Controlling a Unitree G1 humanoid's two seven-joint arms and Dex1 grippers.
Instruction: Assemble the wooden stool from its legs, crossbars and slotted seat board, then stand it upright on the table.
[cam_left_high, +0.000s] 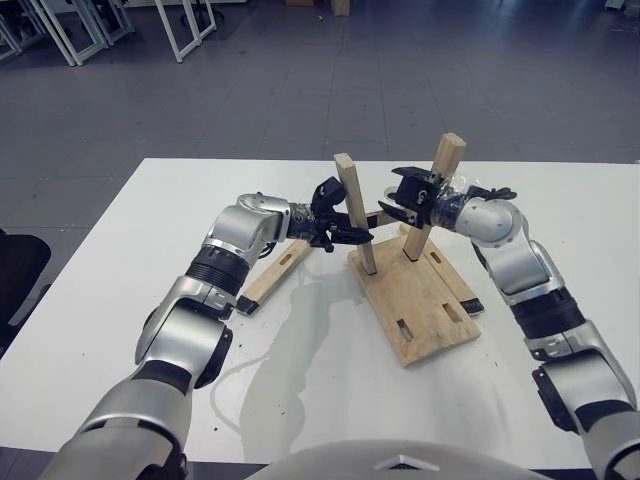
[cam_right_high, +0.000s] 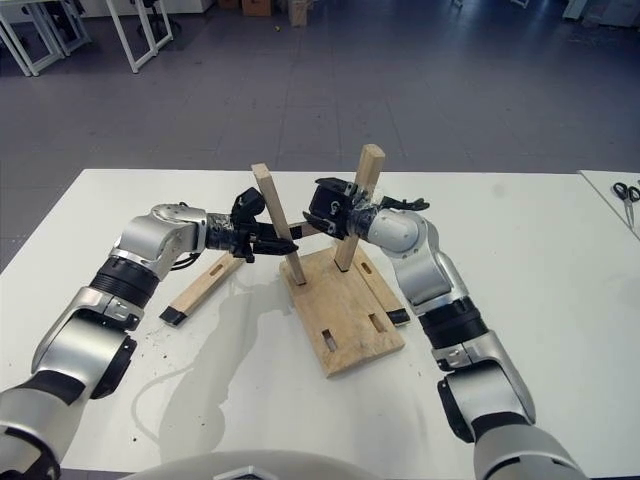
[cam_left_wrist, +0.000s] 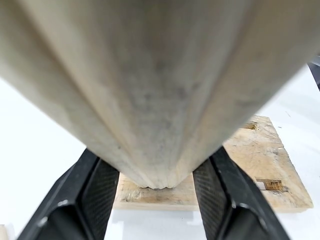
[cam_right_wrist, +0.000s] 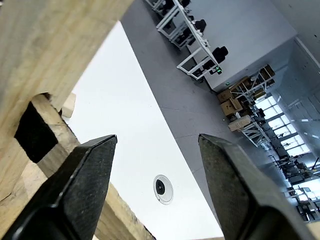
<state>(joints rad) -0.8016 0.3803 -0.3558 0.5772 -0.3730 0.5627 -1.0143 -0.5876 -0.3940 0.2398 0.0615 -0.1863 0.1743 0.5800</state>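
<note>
Currently the slotted seat board (cam_left_high: 420, 310) is lying flat near the middle of the white table (cam_left_high: 150, 300), with two legs standing in its far slots. The left gripper (cam_left_high: 352, 235) is clamping the left-hand leg (cam_left_high: 350, 185) low on its shaft. The left wrist view is showing wood pressed between both fingers (cam_left_wrist: 95, 195). The right gripper (cam_left_high: 390, 210) is hovering beside the right-hand leg (cam_left_high: 446, 160), fingers spread, holding nothing.

Hazards, as judged from here:
- The two legs are leaning apart at their tops. What looks like a crossbar (cam_left_high: 382, 217) is bridging them, and further spreading would probably pull it out of its mortise.
- The seat board is resting unrestrained, so a sideways push on either leg could slide or tip it.
- The right gripper's open fingers are sitting close to the joint, and a small misalignment could knock the right-hand leg from its slot.
- A spare leg (cam_left_high: 278, 268) is lying to the left of the board and another piece (cam_left_high: 458, 282) against its right edge. Either could snag a sweeping arm.

Markings: no brand, label or lettering is reading legibly on any part.
</note>
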